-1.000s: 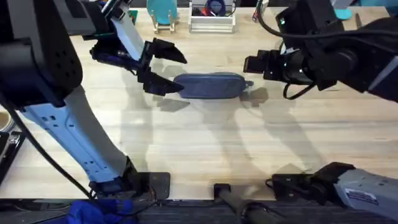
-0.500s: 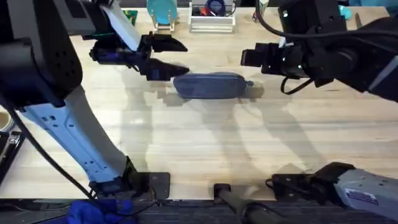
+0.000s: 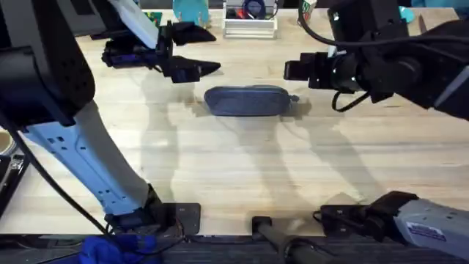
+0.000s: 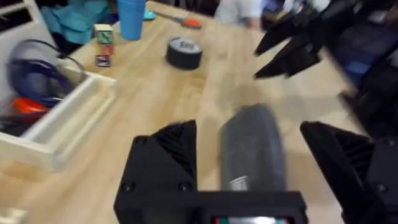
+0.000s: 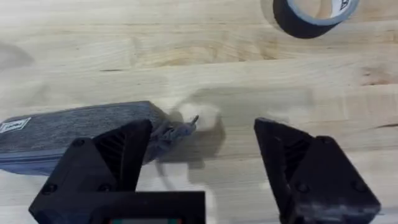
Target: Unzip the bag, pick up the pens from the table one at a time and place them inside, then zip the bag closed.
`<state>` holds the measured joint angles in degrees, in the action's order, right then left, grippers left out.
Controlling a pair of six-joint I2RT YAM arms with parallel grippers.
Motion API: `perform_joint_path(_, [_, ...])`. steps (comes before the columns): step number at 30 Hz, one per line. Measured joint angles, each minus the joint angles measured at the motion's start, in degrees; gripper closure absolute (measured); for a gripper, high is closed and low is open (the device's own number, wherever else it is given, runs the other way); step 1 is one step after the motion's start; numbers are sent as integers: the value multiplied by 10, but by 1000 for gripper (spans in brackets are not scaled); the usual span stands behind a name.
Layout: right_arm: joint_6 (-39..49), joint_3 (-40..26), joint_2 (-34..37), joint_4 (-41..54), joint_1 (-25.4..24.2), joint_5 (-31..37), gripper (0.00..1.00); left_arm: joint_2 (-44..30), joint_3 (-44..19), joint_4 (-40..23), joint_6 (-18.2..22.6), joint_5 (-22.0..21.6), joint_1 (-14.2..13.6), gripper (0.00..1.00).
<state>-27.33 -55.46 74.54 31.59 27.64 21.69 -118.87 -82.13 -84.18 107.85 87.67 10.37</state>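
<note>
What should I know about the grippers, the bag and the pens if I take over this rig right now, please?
Left gripper: open, empty, raised off the bag's left end.
Right gripper: open, empty, hovering at the bag's right end by the zipper pull.
Bag: lying flat mid-table, looks zipped closed.
Pens: I see none loose on the table; whether any are inside the bag cannot be told.
Left: confirm the pens are inside and the zipper is fully shut.

Bare table (image 3: 242,169) surrounds the bag (image 3: 246,100); pincers flank its ends.
</note>
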Motion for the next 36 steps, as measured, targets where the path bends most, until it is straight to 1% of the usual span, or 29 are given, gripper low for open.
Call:
perform_joint_path(1, [0, 0, 0, 0, 0, 0, 6, 0, -3, 34, -18, -1, 0, 4])
perform_joint_path(3, [2, 0, 0, 0, 0, 0, 6, 0, -6, 132, -80, -7, 0, 3])
perform_joint_path(4, [2, 0, 0, 0, 0, 0, 6, 0, -7, 189, -129, -18, 0, 4])
perform_joint_path(6, [2, 0, 0, 0, 0, 0, 5, 0, -9, 267, -230, -38, 0, 2])
perform_joint_path(7, [2, 0, 0, 1, 0, 0, 5, 0, -11, 287, -279, -55, 0, 2])
perform_joint_path(8, [2, 0, 0, 1, 0, 0, 5, 0, -12, 295, -317, -73, 0, 2])
perform_joint_path(9, [2, 0, 0, 1, 0, 0, 5, 1, -12, 297, -354, -93, 0, 2])
perform_joint_path(10, [2, 0, 0, 1, 0, 0, 5, 1, -12, 296, -383, -111, 0, 2])
perform_joint_path(14, [2, 0, 0, 1, 0, 0, 5, 20, -12, 300, -469, -166, -3, 2])
perform_joint_path(20, [4, 0, 0, 1, 0, 0, 5, 112, -12, 330, -602, -263, -10, 2])
perform_joint_path(23, [4, 0, 0, 1, 0, 0, 5, 164, -12, 332, -669, -323, -20, 2])
perform_joint_path(28, [4, 0, 0, 2, 0, 0, 5, 237, -12, 324, -786, -444, -44, 2])
perform_joint_path(32, [4, 0, -5, 18, 0, 0, 5, 293, -12, 288, -851, -522, -60, 2])
perform_joint_path(36, [4, 0, -40, 52, 1, 0, 6, 358, -6, 259, -902, -582, -75, 2])
